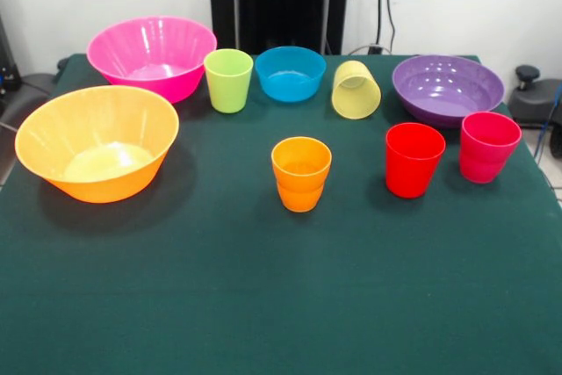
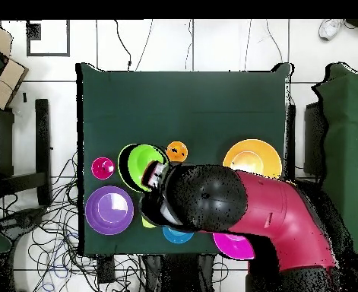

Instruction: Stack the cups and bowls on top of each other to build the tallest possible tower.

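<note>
1. Gripper [image 2: 156,176]: open or closed, can't tell; the arm hides it from overhead.
2. Orange cup [image 1: 301,173] is upright, alone mid-counter [image 1: 263,305].
3. Prob. the base: leave it put and lower the blue bowl [image 1: 290,73] on centred and level.

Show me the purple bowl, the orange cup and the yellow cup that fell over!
purple bowl [image 1: 448,85], front view, inside wall.
orange cup [image 1: 301,183], front view, ribbed side.
yellow cup [image 1: 357,92], front view, side, lying tipped.

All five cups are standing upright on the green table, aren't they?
Not quite. Four stand upright, but the pale yellow cup lies tipped on its side, its mouth facing the camera, between the blue bowl and the purple bowl. The front view shows it.
</note>
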